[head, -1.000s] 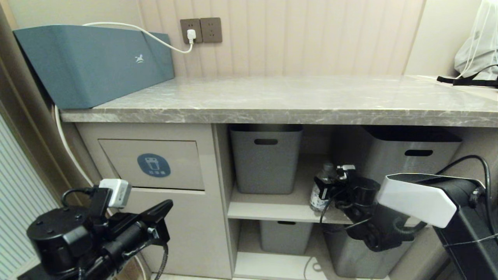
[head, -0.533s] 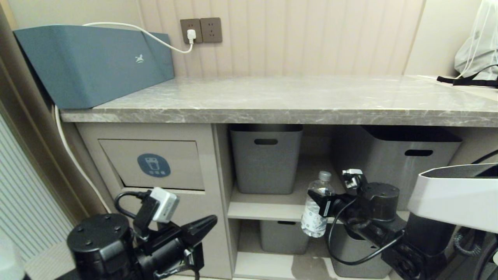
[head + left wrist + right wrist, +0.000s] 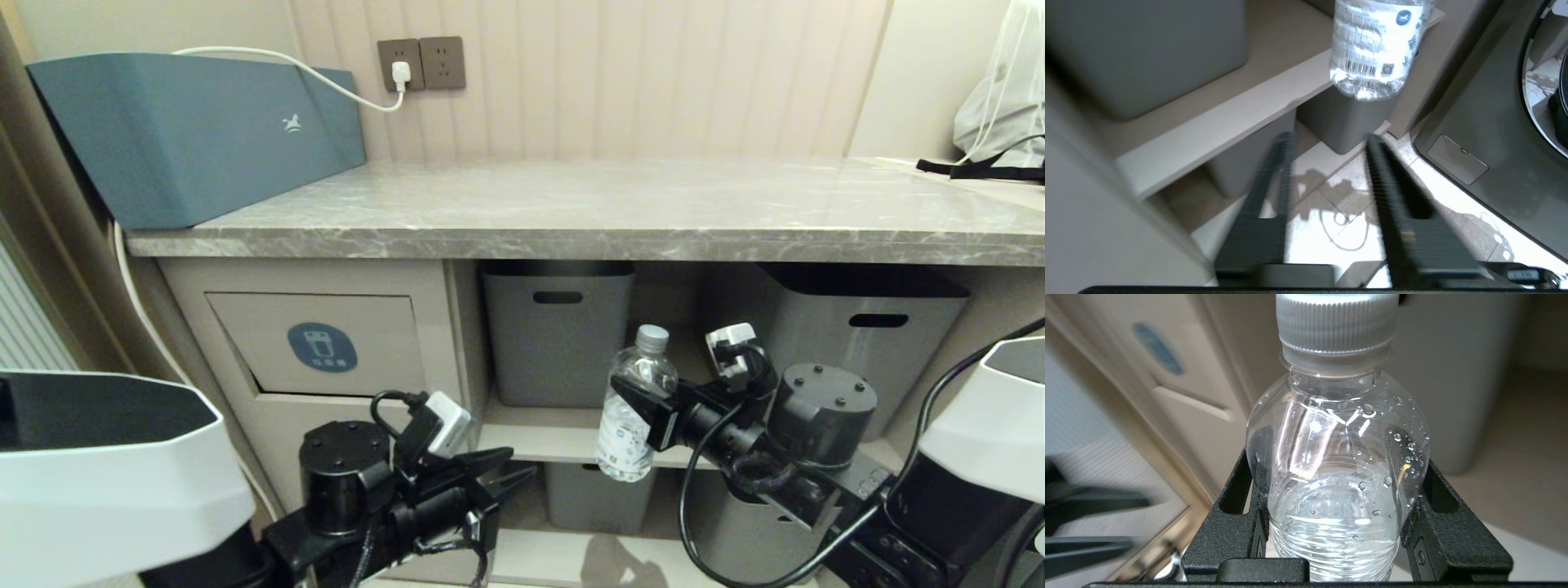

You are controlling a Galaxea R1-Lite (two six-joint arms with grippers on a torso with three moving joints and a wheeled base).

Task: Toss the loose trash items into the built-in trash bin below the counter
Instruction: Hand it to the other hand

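The right pincer (image 3: 645, 412) pinches the clear water bottle (image 3: 633, 404) around its middle, holding it upright in the air in front of the open shelves below the bench (image 3: 604, 208). The left pincer (image 3: 506, 478), spread and empty, sits low, below the trash bin flap (image 3: 322, 345) and left of the bottle.

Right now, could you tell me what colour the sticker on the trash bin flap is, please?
Blue, with a white bin icon; the sticker shows best in the head view.
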